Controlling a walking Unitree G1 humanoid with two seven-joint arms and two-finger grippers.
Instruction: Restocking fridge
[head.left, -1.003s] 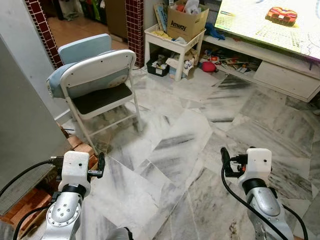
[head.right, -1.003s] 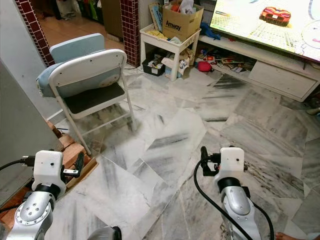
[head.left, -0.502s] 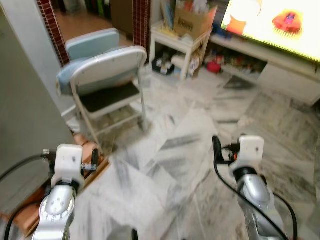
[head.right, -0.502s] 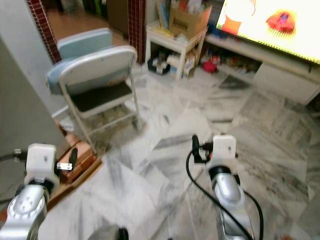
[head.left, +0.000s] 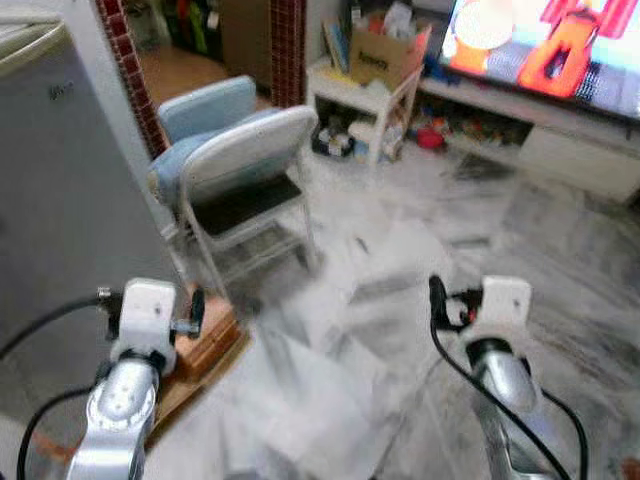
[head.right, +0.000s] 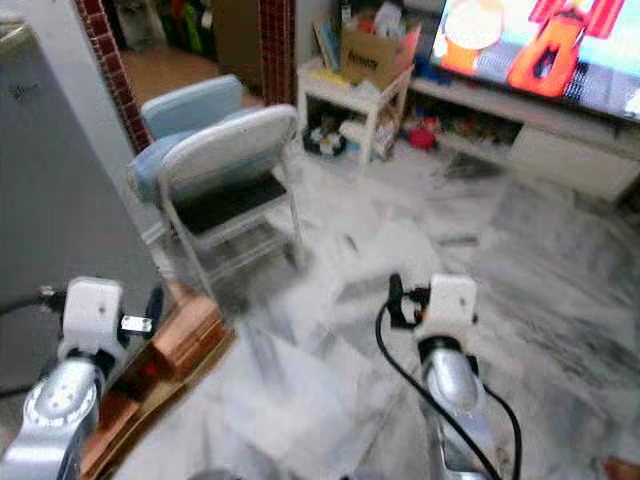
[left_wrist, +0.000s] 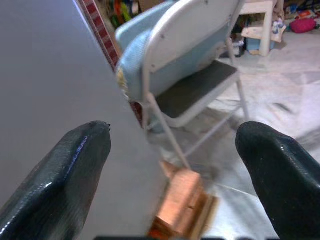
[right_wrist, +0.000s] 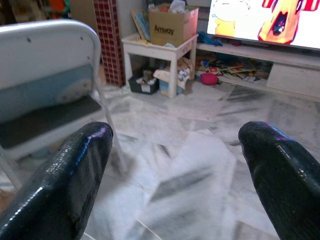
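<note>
- Left eye view, blurred: both silver arms reach forward over a grey-veined marble floor (head.left: 400, 260).
- Left gripper (left_wrist: 175, 165) has its two black fingers spread wide apart and holds nothing.
- The grey fridge (head.left: 60, 200) stands just beside the left gripper on its outer side, its flat wall close along one finger; its door is visible.
- A stack of reddish bricks (left_wrist: 182, 205) lies on the floor just ahead of and below the left gripper, at the fridge's foot.
- A white folding chair (head.left: 250, 180) with a blue backrest stands ahead of the left gripper, beyond the bricks.
- Right gripper (right_wrist: 175, 165) is also wide open and empty, held above bare floor.
- Well ahead of the right gripper, a white side table (right_wrist: 155, 50) carries a cardboard box (right_wrist: 170, 25); a lit television screen (right_wrist: 265, 22) sits beyond.
</note>
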